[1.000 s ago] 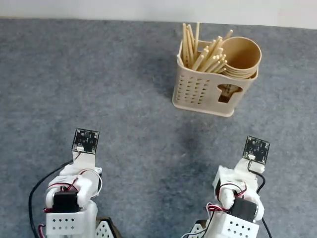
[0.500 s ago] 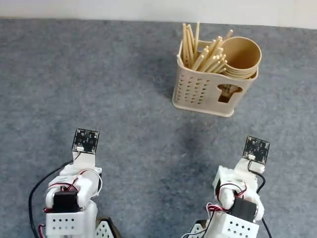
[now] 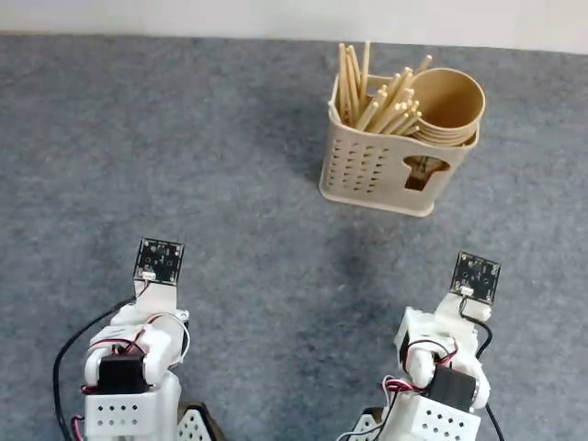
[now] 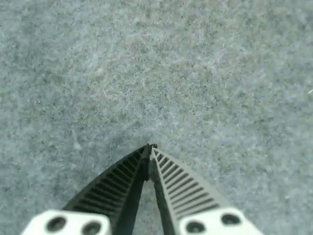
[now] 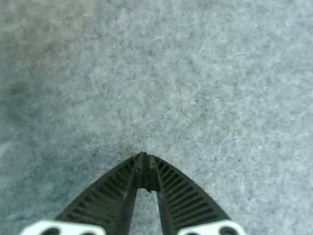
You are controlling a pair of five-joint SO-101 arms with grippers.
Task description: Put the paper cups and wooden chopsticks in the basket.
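Note:
A cream perforated basket (image 3: 377,170) stands at the far right of the grey carpet. Several wooden chopsticks (image 3: 372,92) stick up from its left half, and stacked tan paper cups (image 3: 447,106) sit in its right half. Both arms are folded back at the near edge, far from the basket. My left gripper (image 4: 150,147) is shut over bare carpet, tips touching, nothing between them. My right gripper (image 5: 145,155) is likewise shut over bare carpet. In the high view the left arm (image 3: 138,354) is at the near left and the right arm (image 3: 446,363) at the near right.
Grey carpet (image 3: 184,156) covers the whole work area, with a pale wall strip along the far edge. Black cables (image 3: 64,363) trail beside the left arm's base.

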